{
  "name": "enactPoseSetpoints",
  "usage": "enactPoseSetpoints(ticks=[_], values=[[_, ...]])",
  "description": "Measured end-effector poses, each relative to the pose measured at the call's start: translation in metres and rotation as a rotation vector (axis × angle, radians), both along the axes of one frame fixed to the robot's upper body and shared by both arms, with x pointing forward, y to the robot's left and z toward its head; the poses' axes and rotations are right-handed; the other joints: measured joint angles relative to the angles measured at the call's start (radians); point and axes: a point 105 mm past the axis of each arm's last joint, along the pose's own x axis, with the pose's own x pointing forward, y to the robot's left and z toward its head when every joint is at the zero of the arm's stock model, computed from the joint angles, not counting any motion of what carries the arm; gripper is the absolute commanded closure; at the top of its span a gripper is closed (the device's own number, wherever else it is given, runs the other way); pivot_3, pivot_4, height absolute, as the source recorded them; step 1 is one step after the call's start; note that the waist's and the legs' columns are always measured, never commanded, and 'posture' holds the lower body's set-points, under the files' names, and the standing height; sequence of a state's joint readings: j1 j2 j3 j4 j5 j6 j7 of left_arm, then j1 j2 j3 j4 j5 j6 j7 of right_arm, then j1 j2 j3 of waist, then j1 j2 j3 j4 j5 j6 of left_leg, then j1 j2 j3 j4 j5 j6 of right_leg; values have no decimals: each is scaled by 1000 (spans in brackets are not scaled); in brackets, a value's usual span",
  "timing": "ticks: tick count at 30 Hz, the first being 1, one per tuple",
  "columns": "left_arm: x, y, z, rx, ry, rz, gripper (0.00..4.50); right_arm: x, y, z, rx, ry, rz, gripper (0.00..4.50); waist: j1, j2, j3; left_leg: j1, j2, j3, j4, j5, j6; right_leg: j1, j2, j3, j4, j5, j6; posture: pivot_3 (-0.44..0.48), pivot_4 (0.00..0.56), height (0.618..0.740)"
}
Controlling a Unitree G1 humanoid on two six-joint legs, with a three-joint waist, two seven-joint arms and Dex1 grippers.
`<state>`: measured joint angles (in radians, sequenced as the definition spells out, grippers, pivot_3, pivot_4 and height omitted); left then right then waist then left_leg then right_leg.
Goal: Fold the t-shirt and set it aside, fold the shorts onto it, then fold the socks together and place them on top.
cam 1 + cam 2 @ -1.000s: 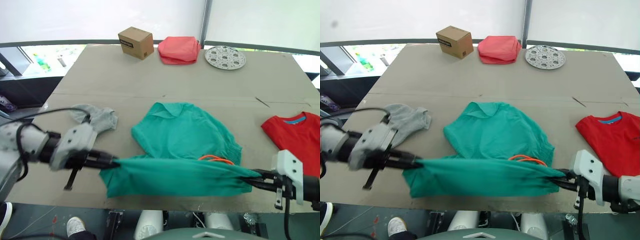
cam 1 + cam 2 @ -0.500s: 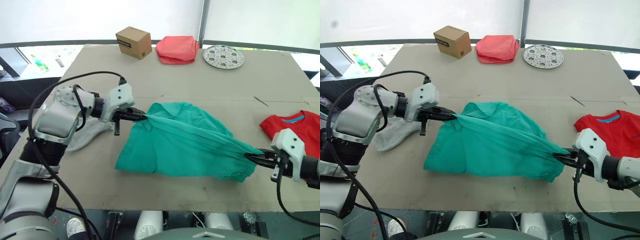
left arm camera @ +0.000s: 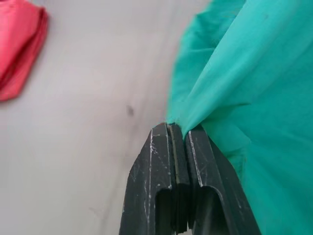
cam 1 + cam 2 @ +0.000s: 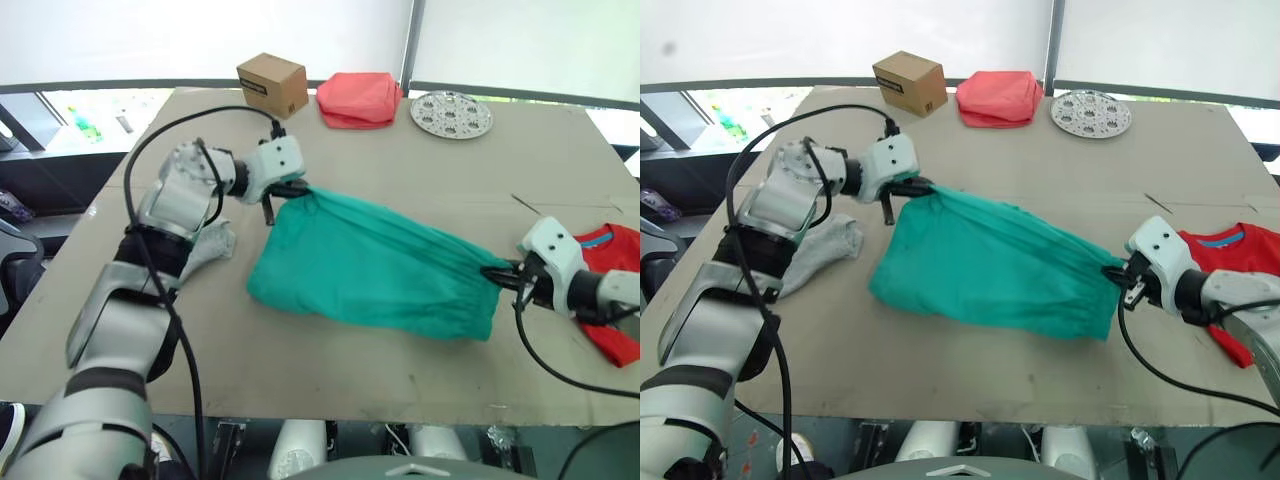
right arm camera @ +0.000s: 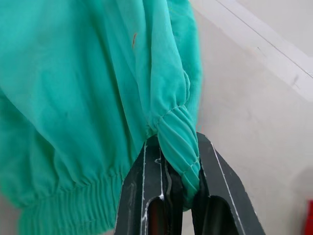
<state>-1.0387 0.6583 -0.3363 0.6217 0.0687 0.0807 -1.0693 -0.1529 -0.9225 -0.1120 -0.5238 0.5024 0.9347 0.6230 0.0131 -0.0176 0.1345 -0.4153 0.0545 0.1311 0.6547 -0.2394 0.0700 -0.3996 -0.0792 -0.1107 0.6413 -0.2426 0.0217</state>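
Observation:
The teal-green shorts (image 4: 370, 265) lie stretched across the middle of the table, folded over on themselves. My left gripper (image 4: 300, 189) is shut on their far left corner, and my right gripper (image 4: 497, 272) is shut on the gathered waistband (image 5: 178, 142) at their right end. The red t-shirt (image 4: 605, 290) lies at the table's right edge, partly behind my right arm. A grey sock (image 4: 205, 245) lies left of the shorts, partly hidden by my left arm. In the left wrist view the closed fingers (image 3: 161, 161) pinch a bunched teal corner (image 3: 195, 117).
At the back of the table (image 4: 330, 130) stand a small cardboard box (image 4: 272, 84), a folded salmon-pink cloth (image 4: 358, 99) and a round perforated metal plate (image 4: 451, 113). A seam (image 4: 560, 205) crosses the tabletop.
Both grippers carried the near edge of the shorts up and away across the table, folding them over. The left gripper went farthest back; the right moved back less far.

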Motion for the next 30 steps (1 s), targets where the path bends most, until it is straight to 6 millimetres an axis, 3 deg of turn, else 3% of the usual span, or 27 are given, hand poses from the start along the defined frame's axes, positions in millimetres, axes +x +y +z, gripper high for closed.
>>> enactPoseSetpoints(ticks=[5, 8, 9, 11, 15, 16, 19, 21, 22, 25, 26, 30], values=[[14, -8, -20, 44, -1, 22, 4451, 21, -3, 4, -31, 13, -105, 4498, -1, 0, 0, -1, 1, 2, -1, 3, -5, -4, 1, -1, 2, 0, 0, 0, 150, 740], [21, -12, -34, 54, -17, 44, 4500, 26, -2, -1, -58, 45, -116, 3545, 0, 0, 0, -1, 1, 3, -1, 3, -4, -4, 1, -1, 2, 0, 0, 0, 150, 740], [23, -12, -40, 39, -16, 61, 3770, 29, -3, -4, -74, 55, -126, 3016, 0, 0, 0, -1, 0, 3, -1, 3, -4, -4, 0, -1, 2, 0, 0, 0, 150, 740], [24, -9, -45, 14, -4, 84, 3012, 31, -7, -5, -89, 53, -148, 2106, 0, 0, 0, -2, 0, 3, -1, 3, -4, -4, 0, -1, 2, 0, 0, 0, 150, 740], [28, -2, -32, -83, -36, 128, 1276, 27, -18, -8, -111, 51, -200, 393, 1, 0, 0, -2, 1, 2, -1, 3, -5, -4, 0, -1, 2, 0, 0, 0, 150, 740], [28, 0, -25, -160, -24, 149, 792, 23, -23, -7, -105, 49, -221, 368, 1, 0, 0, -3, 1, 2, -1, 3, -5, -4, 0, -1, 2, 0, 0, 0, 150, 740], [20, 17, -4, -423, 49, 206, 792, 12, -31, 6, -76, -16, -244, 368, -5, 0, 0, -2, 1, 2, -1, 3, -5, -4, 0, -1, 3, 0, 1, 0, 150, 740], [7, 28, 6, -607, 107, 231, 792, 9, -26, 24, 13, -108, -223, 368, -18, 0, 0, 0, 1, 2, 0, 3, -6, -4, 0, 2, 4, 0, 1, 0, 150, 740], [0, 32, 10, -714, 142, 256, 756, 9, -17, 34, 98, -157, -195, 184, -24, -1, 0, 0, 1, 0, 0, 4, -7, -3, 0, 3, 5, 0, 1, 0, 150, 740], [-19, 31, 19, -935, 208, 276, 756, 11, 9, 56, 289, -251, -106, 184, -30, -1, 0, 2, 2, 0, 0, 5, -8, -2, 1, 5, 5, 1, 1, 0, 150, 740], [-28, 27, 21, -998, 228, 274, 200, 13, 20, 63, 335, -285, -68, 0, -30, -1, 0, 2, 1, 0, 0, 5, -8, -2, 1, 5, 5, 1, 2, 0, 150, 740], [-61, 8, 3, -1070, 251, 301, 45, 23, 57, 56, 401, -352, -9, 0, -24, -2, -1, 5, 1, -1, 0, 5, -8, 3, 0, 5, 4, 1, 2, 0, 150, 740]])
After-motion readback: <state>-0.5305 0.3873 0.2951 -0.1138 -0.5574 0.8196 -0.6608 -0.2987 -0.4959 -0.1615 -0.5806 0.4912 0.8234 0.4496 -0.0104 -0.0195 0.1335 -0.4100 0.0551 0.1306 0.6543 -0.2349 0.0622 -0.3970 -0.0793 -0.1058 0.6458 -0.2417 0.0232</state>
